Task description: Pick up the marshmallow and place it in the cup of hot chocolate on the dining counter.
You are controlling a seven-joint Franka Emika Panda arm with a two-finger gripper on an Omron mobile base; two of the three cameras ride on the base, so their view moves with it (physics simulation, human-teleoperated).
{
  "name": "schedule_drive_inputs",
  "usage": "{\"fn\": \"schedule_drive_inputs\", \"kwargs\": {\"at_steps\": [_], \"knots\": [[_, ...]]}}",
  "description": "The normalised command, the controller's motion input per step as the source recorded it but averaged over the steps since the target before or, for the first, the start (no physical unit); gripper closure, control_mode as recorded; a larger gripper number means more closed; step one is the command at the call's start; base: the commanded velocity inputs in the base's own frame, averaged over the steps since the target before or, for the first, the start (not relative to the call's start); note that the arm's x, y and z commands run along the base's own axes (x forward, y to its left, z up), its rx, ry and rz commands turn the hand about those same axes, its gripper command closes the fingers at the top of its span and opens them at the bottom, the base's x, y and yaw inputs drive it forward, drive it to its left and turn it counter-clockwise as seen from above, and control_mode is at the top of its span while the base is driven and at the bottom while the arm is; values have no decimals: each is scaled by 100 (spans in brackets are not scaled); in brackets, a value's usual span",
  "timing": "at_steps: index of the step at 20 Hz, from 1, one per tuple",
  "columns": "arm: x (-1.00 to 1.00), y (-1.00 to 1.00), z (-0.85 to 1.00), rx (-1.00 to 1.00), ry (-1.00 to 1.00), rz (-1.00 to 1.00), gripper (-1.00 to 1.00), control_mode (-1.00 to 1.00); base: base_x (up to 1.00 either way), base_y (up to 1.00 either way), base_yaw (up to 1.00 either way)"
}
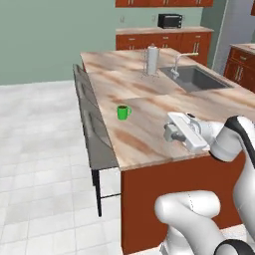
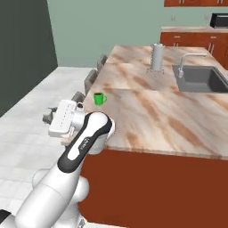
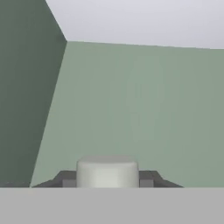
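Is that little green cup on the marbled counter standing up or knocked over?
Upright. The small bright green cylindrical cup stands on its base on the beige marbled stone counter, handle out sideways, rim up.

The dining counter (image 1: 149, 134) had a smooth stone top with beige and brown swirls, and its base looked like red-brown wood. The cup of hot chocolate (image 1: 122, 112) looked like smooth, bright green plastic. The sink (image 1: 196, 79) looked like grey metal. The marshmallow (image 3: 107, 172) looked soft and matt. The floor (image 1: 40, 164) was pale tile.
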Motion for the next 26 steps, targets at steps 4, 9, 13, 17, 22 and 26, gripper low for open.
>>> {"fn": "schedule_drive_inputs", "kwargs": {"at_steps": [4,9,13,17,22,26], "knots": [[0,0,0,0,0,0,100,100,12,94,-73],[0,0,0,0,0,0,100,100,-45,100,-67],[0,0,0,0,0,0,100,100,-34,100,-61],[0,0,0,0,0,0,100,100,10,100,-51],[0,0,0,0,0,0,100,100,31,100,-47],[0,0,0,0,0,0,100,100,28,100,-45]]}}
